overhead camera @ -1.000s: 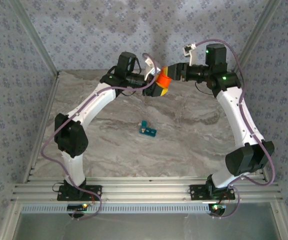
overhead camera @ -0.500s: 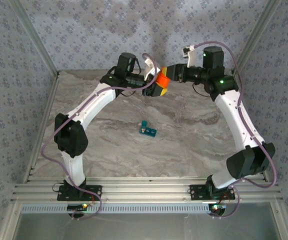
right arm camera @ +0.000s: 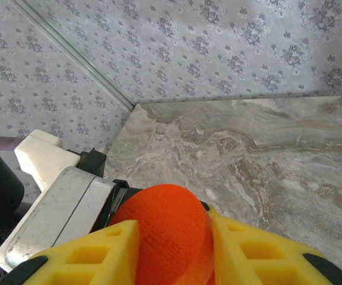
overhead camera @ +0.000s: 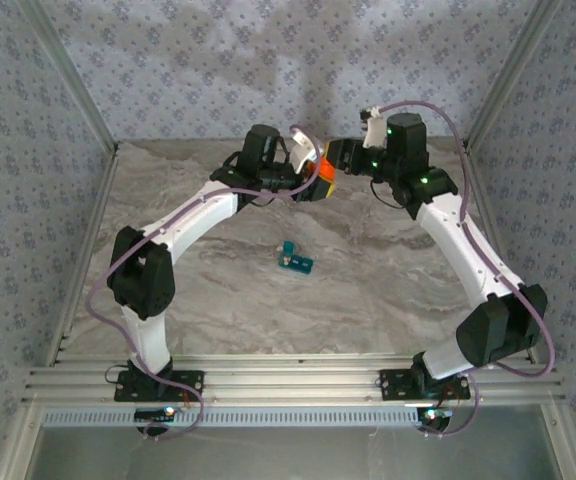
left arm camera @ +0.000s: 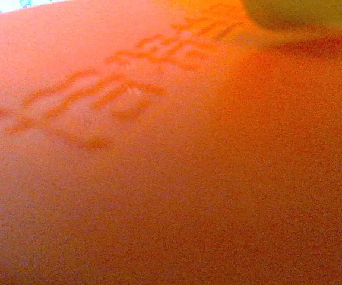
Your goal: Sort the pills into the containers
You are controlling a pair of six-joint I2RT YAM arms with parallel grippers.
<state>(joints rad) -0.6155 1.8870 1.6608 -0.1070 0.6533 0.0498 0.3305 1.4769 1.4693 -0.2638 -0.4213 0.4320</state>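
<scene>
An orange bottle (overhead camera: 320,174) hangs above the far middle of the table between both grippers. My left gripper (overhead camera: 306,181) grips it from the left; in the left wrist view the bottle's orange wall (left arm camera: 171,148), with raised lettering, sits right against the lens. My right gripper (overhead camera: 333,163) comes from the right. Its yellow fingers (right arm camera: 100,255) are on both sides of the bottle's round orange end (right arm camera: 166,205), but my right gripper (right arm camera: 174,228) is still part open. The small teal containers box (overhead camera: 295,261) lies on the table's middle. The pills are out of view.
The marble table (overhead camera: 388,290) ends at patterned walls at the back and sides, with a metal corner post (right arm camera: 76,62) near the grippers. The arm bases stand on the rail (overhead camera: 288,385) at the near edge.
The right gripper has come down a little at the bottle's end and closed partway. The left arm with the bottle has come down a little. The teal box has not moved.
</scene>
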